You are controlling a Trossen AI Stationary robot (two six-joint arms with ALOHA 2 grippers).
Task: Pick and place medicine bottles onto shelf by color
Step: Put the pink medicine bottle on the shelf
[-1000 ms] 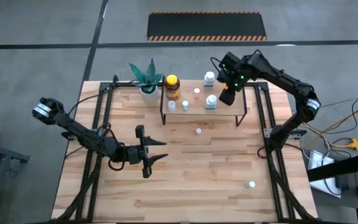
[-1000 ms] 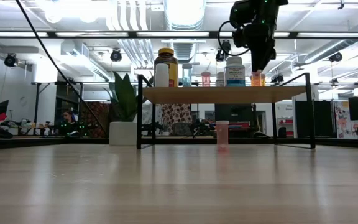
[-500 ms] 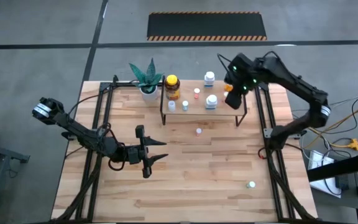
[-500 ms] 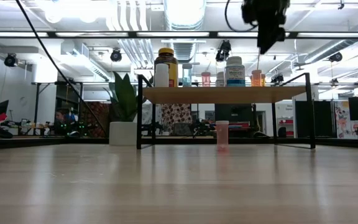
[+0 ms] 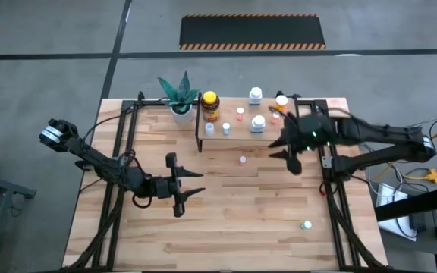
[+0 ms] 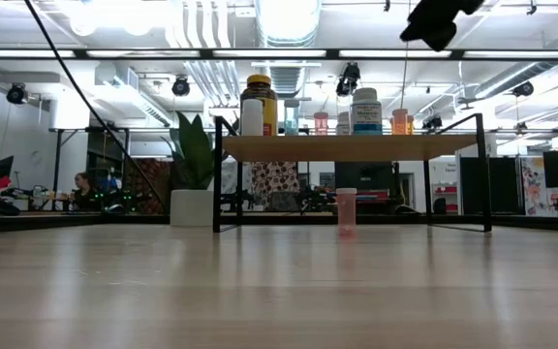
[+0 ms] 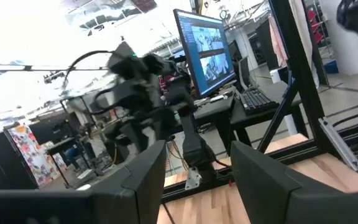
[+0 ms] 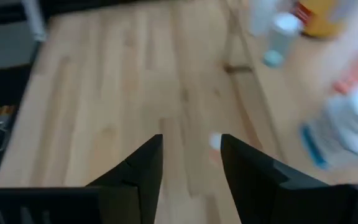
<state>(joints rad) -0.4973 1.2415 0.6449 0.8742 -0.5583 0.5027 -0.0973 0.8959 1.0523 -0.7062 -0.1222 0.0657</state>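
Observation:
The light-wood shelf (image 5: 249, 135) stands at the table's far side. On it are the amber bottle with a yellow cap (image 5: 210, 105), white bottles (image 5: 258, 123) and an orange bottle (image 5: 281, 101) with a white cap. A white-capped pink bottle (image 5: 243, 160) stands on the table in front of the shelf, and a white-capped green one (image 5: 306, 224) stands near the right front. My right gripper (image 5: 285, 150) is open and empty, high above the table by the shelf's right end; the pink bottle (image 8: 215, 142) shows far below its fingers. My left gripper (image 5: 196, 184) is open and empty at the table's middle left.
A white pot with a green plant (image 5: 180, 98) stands left of the shelf. Black frame rails (image 5: 120, 152) run along the table's left and right sides. In the low view the shelf (image 6: 352, 147) stands on thin black legs with the pink bottle (image 6: 346, 210) below it.
My right gripper has risen from the orange bottle at the shelf's right end and swung toward the table's near edge, off the shelf. The orange bottle stays upright on the shelf.

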